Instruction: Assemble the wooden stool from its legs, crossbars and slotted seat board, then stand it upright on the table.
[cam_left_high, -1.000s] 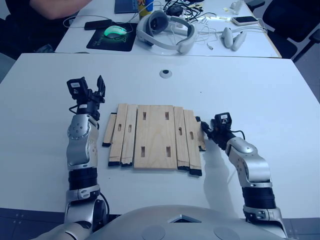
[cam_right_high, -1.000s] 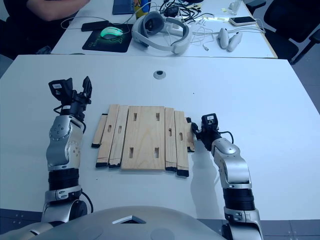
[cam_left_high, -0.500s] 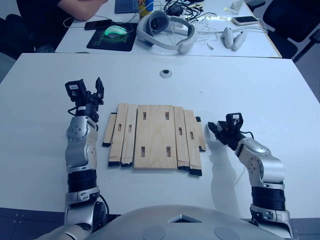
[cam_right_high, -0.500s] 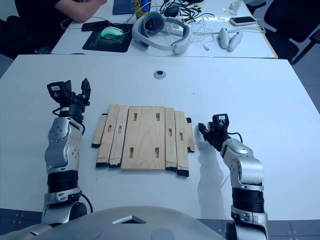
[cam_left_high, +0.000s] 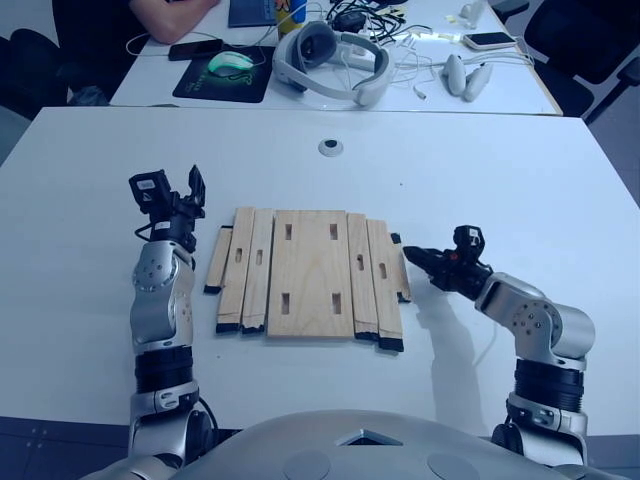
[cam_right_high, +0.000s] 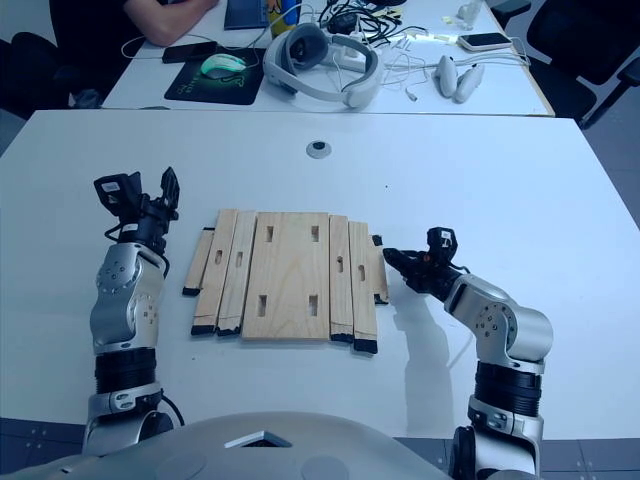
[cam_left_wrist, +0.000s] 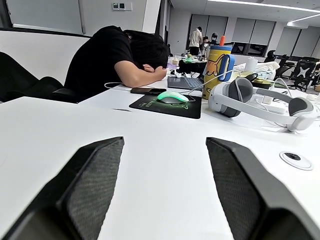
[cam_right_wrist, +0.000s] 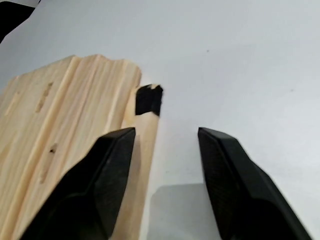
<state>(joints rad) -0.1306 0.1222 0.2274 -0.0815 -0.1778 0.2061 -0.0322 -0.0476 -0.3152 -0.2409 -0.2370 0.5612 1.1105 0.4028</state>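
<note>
The slotted seat board lies flat on the white table. Two wide leg slats and a narrow crossbar lie along its left side. Two more leg slats and a black-tipped crossbar lie along its right. My right gripper is open just right of that crossbar, low over the table. The crossbar's black end sits ahead of its left finger. My left gripper is open and empty, raised a little left of the parts, fingers pointing at the far desk.
A round grommet sits in the table behind the parts. On the far desk are a white headset, a mouse on a dark pad, controllers and a phone. Bare table lies right and in front.
My right gripper backed off the right-hand crossbar, and the arm swung outward to the right; the fingers now point at the crossbar from the side. The left gripper drifted slightly left.
</note>
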